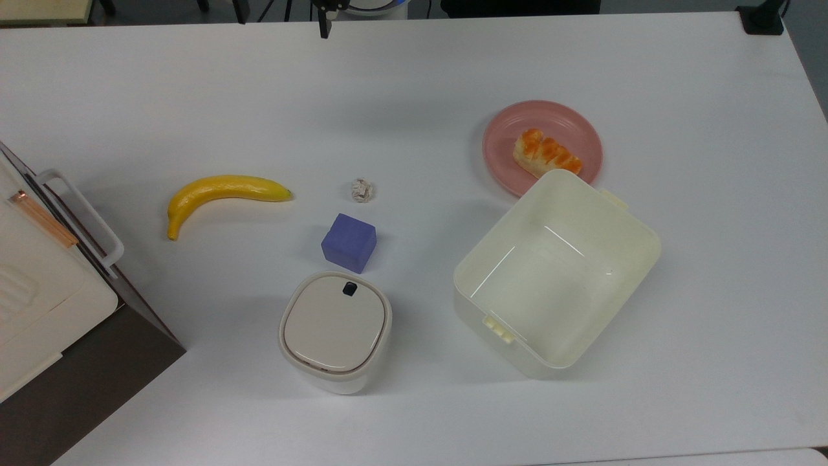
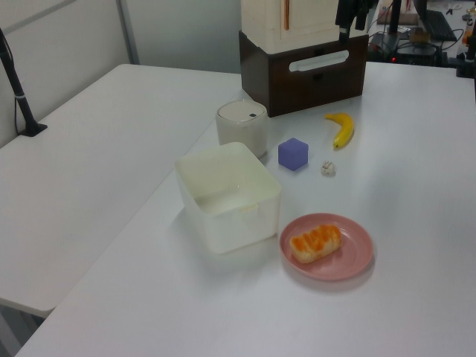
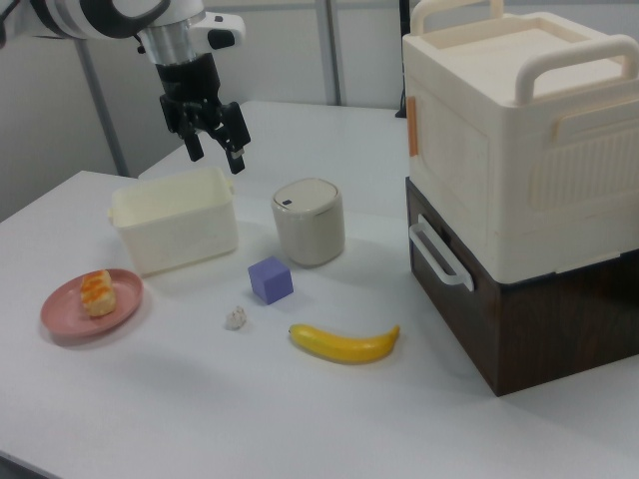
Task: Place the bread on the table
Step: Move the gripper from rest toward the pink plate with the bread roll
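A white cabinet on a dark brown base (image 1: 39,304) stood cut off at the top view's left edge; the right view showed more of it, with two handles. Next came a yellow banana (image 1: 220,192), a crumpled paper ball (image 1: 361,189), a purple cube (image 1: 349,242) and a lidded cream bin (image 1: 335,329), all apart on the white table (image 1: 414,84). The bread (image 1: 547,153) lay on the pink plate (image 1: 508,139), whose near edge the empty cream tub (image 1: 556,272) hid in the top view; the left view showed plate and tub just beside each other. In the right view the claw (image 3: 214,142) hung open above the tub, holding nothing. No writing could be read.
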{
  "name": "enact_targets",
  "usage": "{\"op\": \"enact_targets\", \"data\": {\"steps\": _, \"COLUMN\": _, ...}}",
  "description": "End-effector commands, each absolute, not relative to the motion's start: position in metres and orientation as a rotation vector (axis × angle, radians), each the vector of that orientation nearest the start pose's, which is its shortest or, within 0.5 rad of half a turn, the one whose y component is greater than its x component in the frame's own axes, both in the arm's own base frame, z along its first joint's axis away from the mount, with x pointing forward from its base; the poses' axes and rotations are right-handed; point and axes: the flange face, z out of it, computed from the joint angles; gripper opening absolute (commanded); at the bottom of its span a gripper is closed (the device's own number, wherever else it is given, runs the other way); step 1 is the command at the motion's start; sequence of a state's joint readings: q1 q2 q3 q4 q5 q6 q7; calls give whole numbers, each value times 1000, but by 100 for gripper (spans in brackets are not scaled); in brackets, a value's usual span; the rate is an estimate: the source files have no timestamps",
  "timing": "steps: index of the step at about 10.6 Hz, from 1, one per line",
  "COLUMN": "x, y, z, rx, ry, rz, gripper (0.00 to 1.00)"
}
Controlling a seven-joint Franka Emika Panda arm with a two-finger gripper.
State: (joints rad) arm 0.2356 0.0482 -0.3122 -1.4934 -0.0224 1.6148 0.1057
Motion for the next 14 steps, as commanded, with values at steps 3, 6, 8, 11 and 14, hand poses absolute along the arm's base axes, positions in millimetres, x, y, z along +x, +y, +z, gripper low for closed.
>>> {"op": "enact_targets", "data": {"steps": 3, "x": 562, "y": -42, "z": 636, "rx": -3130, "ry": 272, "rz": -74, "gripper": 100}}
{"op": "enact_targets", "data": {"steps": 6, "x": 562, "y": -42, "z": 636, "rx": -3136, "ry": 258, "rz": -74, "gripper": 100}}
{"op": "enact_targets", "data": {"steps": 8, "x": 561, "y": -40, "z": 635, "rx": -3144, "ry": 138, "rz": -62, "gripper": 100}}
{"op": "enact_targets", "data": {"steps": 11, "x": 558, "y": -39, "z": 633, "rx": -3145, "ry": 106, "rz": -9, "gripper": 100}}
{"op": "enact_targets", "data": {"steps": 14, "x": 558, "y": -27, "z": 618, "rx": -3145, "ry": 51, "rz": 28, "gripper": 100}}
